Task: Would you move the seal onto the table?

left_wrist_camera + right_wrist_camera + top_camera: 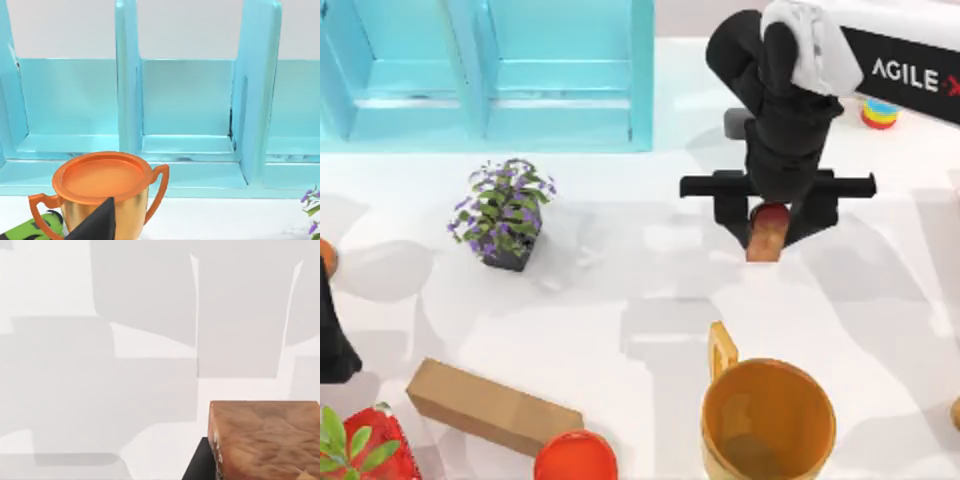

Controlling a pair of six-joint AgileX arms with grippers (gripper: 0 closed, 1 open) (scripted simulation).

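Tan-brown and stubby with a dark red top, the seal [767,230] sits pinched between the two dark fingers of the right gripper [770,232], right of the middle of the glossy white table [620,300]; whether it touches the surface you cannot tell. Your right wrist view shows its brown grained side [265,437] above the white table [100,365]. White letters on the right arm's dark casing read "AGILE" [905,73], cut off by the picture's edge. That arm reaches in from the far right corner, wrist pointing straight down. Near the front edge stands a big orange mug [768,420]; left of it lie a red disc [576,458] and a long tan cardboard block [490,406]. A purple-flowered potted plant [503,212] stands left of middle, before the light-blue cabinet [490,75]. Your left arm [332,335] is parked at the left edge; its fingers' state cannot be told.
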